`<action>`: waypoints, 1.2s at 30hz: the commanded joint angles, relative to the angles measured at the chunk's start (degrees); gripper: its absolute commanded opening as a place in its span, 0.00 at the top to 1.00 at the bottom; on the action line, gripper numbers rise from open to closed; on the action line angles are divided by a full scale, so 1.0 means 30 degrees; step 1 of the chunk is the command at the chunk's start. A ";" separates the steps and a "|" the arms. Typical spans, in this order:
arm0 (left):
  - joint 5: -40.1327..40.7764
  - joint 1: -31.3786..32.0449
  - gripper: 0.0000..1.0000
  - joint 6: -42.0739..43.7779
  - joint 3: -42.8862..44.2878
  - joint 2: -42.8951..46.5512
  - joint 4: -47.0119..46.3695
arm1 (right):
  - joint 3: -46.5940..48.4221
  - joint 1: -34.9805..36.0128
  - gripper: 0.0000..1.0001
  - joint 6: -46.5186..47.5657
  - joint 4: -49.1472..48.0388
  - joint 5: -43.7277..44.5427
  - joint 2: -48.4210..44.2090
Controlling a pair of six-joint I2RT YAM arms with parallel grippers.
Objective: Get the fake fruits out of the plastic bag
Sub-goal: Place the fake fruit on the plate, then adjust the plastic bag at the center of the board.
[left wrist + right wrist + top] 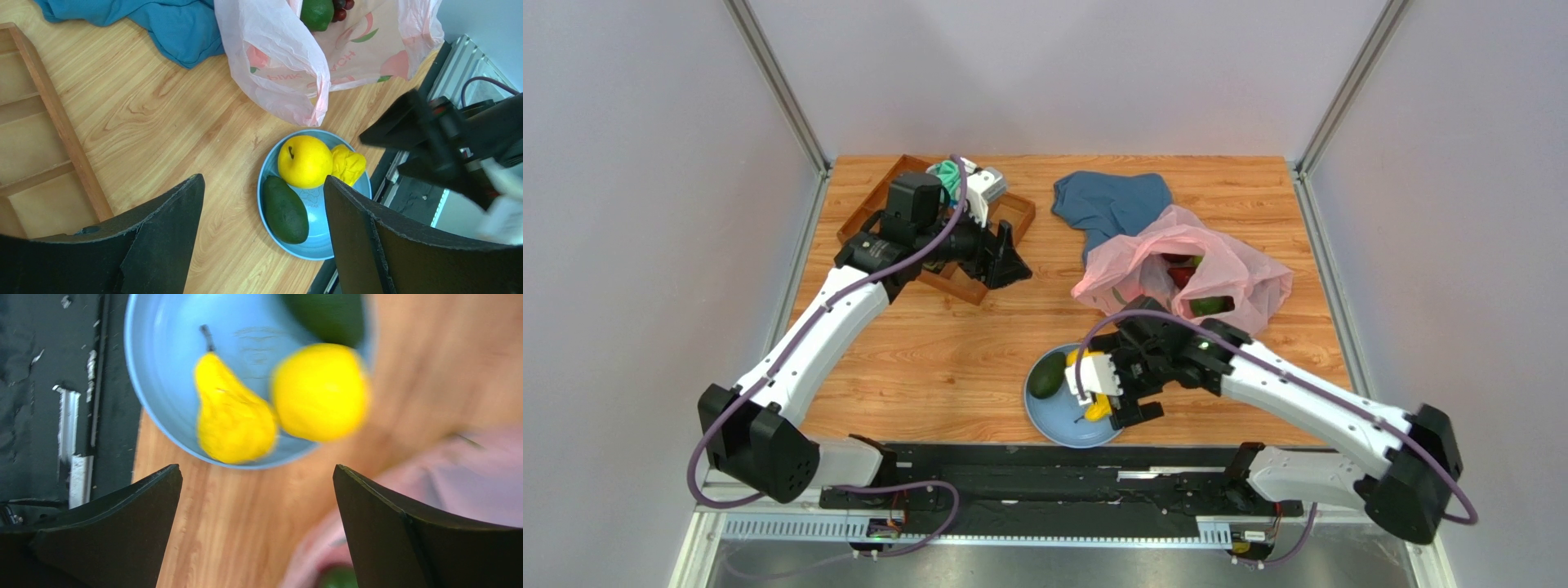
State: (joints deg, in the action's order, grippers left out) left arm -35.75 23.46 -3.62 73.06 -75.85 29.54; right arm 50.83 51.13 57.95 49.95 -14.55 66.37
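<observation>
On the wooden bench (940,355), the translucent pink plastic bag (1247,276) is lying open, hiding most fruit. The left end effector (263,180) and right end effector (256,471) are gaping, holding nothing. The round blue plate (322,236) is collecting 3: dark green avocado (285,210), yellow apple (305,161), yellow pear (233,416). Green and red fruit (317,12) is showing inside.

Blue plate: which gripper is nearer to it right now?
Right. The right gripper hovers open directly above the blue plate, over its right part. The left gripper is well away, beside the wooden tray at the table's far left.
</observation>
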 commanded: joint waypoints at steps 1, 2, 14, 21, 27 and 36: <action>-0.0799 -0.0087 0.19 0.0619 -0.0269 0.0237 -0.0852 | 0.2216 -0.0958 0.00 -0.1385 0.0546 0.0775 -0.3252; -0.0741 -0.0087 0.18 0.0765 -0.0270 -0.0112 -0.0997 | 0.2449 -0.1222 0.00 -0.1997 0.0198 0.1008 -0.3546; -0.0067 0.4334 0.04 0.4222 0.4267 -0.5643 0.0405 | 0.0843 -0.8925 0.04 -1.0116 -0.2823 0.2122 -0.2872; 0.3449 0.6737 0.22 0.4107 0.6408 -0.8698 0.0818 | -0.0623 -1.1593 0.04 -1.0587 -0.1915 0.3790 -0.4749; 0.3828 0.6915 0.85 0.3405 0.7228 -0.8700 0.0554 | -0.1679 -1.2796 0.05 -1.0909 -0.2354 0.3182 -0.5013; -0.0414 0.6915 0.16 0.2000 0.6295 -0.6008 0.0203 | -0.0303 -1.3177 0.05 -1.1845 -0.1299 0.1948 -0.5335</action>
State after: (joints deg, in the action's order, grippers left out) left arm -28.58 44.07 5.10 92.51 -100.57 31.99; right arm 46.63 12.23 25.45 45.60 -7.14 51.59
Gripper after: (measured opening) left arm 0.831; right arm 0.954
